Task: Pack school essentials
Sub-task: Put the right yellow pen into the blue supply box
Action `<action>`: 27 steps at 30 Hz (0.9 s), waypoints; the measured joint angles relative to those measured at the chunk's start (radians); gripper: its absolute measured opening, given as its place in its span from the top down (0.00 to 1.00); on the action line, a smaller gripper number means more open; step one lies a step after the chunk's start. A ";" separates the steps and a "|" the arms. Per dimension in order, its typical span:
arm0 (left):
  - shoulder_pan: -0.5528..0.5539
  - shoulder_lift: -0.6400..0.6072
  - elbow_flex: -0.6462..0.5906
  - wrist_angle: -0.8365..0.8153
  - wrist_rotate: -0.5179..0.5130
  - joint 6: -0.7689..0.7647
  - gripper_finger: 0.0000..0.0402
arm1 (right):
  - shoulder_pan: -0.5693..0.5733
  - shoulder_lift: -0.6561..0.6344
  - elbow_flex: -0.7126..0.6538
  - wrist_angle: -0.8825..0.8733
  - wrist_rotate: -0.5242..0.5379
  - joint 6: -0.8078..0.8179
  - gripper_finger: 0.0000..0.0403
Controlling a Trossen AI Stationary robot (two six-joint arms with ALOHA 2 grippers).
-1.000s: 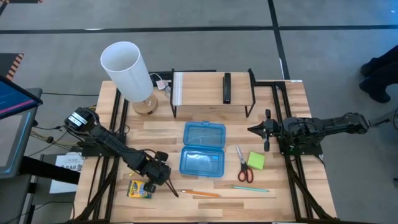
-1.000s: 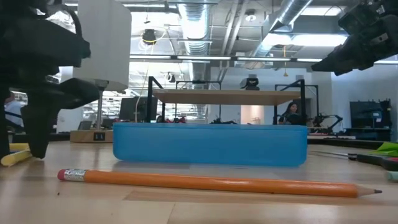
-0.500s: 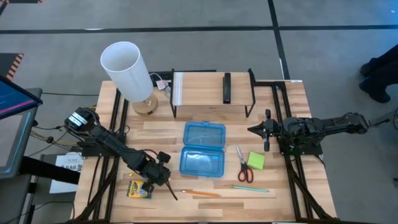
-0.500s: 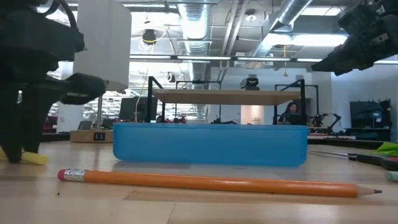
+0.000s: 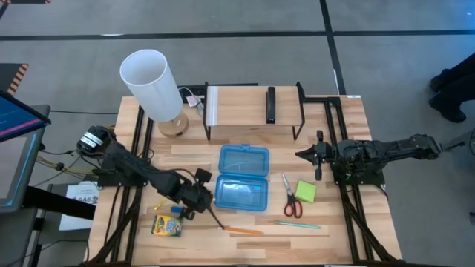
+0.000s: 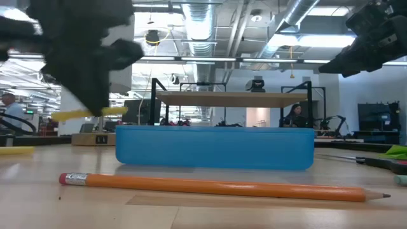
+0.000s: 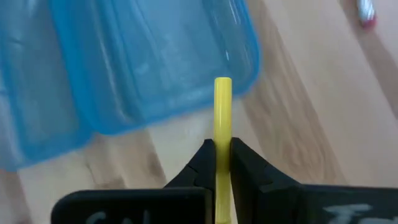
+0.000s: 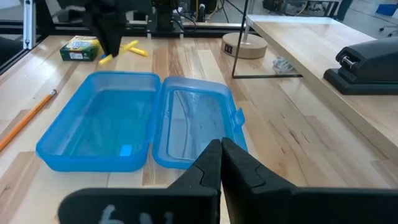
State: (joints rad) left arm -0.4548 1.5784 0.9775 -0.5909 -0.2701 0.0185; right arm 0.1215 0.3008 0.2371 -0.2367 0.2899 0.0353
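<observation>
Lying open, blue case (image 5: pixel 242 177) empty, left gripper (image 7: pixel 217 163) pinching yellow crayon (image 7: pixel 222 118)

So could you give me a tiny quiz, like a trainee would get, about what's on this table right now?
1. True or false: the left pincer grips a yellow crayon.
2. The blue case is: A) latched shut, B) lying open, C) on the shelf.
3. Fill in: beside the red-handled scissors lies a green ______.

Key: 1 true; 2 B; 3 sticky-note pad.
</observation>
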 joint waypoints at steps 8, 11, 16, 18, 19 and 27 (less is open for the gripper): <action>0.091 0.009 0.101 0.184 0.010 0.090 1.00 | 0.000 0.000 0.000 -0.006 0.000 0.000 0.93; 0.124 0.037 0.122 0.232 0.047 0.101 1.00 | 0.000 0.000 0.000 -0.007 0.000 0.000 0.93; 0.166 0.122 0.163 0.304 0.101 0.102 1.00 | 0.000 0.000 0.000 -0.020 0.000 0.000 0.93; 0.175 0.167 0.189 0.316 0.124 0.101 1.00 | 0.000 0.000 0.000 -0.021 0.000 0.000 0.93; 0.180 0.187 0.201 0.309 0.136 0.100 1.00 | 0.000 0.000 0.000 -0.021 0.000 0.000 0.93; 0.190 0.277 0.283 0.284 0.154 0.093 1.00 | 0.000 0.000 0.000 -0.024 0.000 0.000 0.93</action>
State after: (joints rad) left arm -0.2649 1.8549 1.2606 -0.3069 -0.1157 0.1111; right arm 0.1215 0.3008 0.2371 -0.2603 0.2897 0.0353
